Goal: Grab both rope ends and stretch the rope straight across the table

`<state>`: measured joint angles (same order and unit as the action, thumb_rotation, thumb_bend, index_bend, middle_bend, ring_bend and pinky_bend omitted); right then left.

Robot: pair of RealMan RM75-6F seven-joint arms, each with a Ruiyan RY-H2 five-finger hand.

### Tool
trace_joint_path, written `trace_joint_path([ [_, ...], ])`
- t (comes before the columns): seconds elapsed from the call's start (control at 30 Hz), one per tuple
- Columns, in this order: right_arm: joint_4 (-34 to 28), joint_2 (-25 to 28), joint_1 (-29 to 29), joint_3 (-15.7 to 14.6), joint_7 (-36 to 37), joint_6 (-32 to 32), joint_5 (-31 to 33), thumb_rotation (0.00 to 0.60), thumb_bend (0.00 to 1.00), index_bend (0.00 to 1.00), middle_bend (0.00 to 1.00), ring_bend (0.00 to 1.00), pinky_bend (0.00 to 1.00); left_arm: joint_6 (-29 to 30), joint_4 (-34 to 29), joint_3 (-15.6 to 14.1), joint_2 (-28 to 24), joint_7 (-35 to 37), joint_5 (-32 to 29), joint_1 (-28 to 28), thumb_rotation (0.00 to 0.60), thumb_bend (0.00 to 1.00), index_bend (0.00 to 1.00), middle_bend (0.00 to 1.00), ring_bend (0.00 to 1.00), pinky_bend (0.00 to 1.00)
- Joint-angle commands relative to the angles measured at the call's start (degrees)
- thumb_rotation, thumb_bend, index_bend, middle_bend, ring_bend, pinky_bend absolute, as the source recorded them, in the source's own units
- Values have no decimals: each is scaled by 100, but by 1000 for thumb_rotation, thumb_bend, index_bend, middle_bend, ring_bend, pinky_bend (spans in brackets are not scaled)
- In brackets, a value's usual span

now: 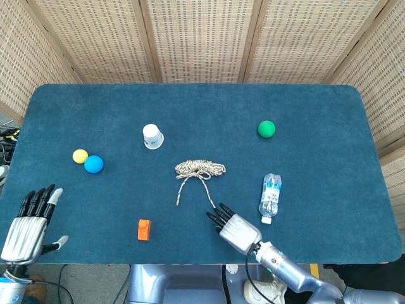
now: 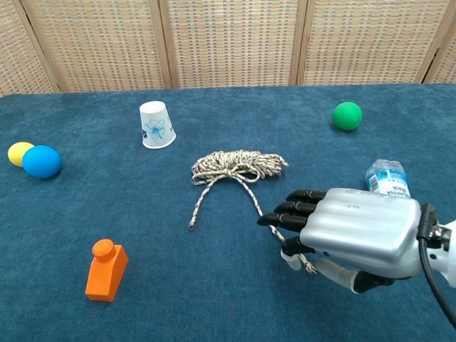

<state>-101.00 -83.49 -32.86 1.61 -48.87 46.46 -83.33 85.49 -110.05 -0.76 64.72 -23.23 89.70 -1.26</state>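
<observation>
The rope is a speckled coil at mid-table, with two loose strands running toward me. Its left end lies free on the cloth. The right strand passes under my right hand, which lies palm down over that end with its fingers stretched out. In the chest view the frayed right end shows between the thumb and the fingers of the right hand, not gripped. My left hand hovers at the front left table edge, fingers apart and empty, far from the rope.
A water bottle lies just right of the right hand. An orange block sits front left of the rope. A white cup, yellow ball, blue ball and green ball lie farther back.
</observation>
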Motion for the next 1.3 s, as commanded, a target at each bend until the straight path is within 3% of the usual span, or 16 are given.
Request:
trace_joint_path([
  [0.03,83,-63,-16,-46,-107,42,132,600,664,361,0,0,0,11,-5,-11,17,-40,9,3,600,0,0,0,0,0],
  [0.57,424,-285,-83,-263,-720,337,643,600,664,380,0,0,0,-5,-11,-16,32,-76,-51,-22,600,0,0,0,0,0],
  [1.0,776,-383,-186,-33,-800,772,931,600,654,359,0,0,0,-29,-21,-29,37,-93,-76,-46,600,0,0,0,0,0],
  [1.13,692,-384,-116,152,-442,1045,1058,600,586,320,0,0,0,-39,-20,-23,39,-94,-109,-54,600,0,0,0,0,0],
  [1.3,292,-372,-6,401,449,1037,1668,600,246,335,0,0,0,-35,-20,-39,48,-120,-90,-56,600,0,0,0,0,0],
])
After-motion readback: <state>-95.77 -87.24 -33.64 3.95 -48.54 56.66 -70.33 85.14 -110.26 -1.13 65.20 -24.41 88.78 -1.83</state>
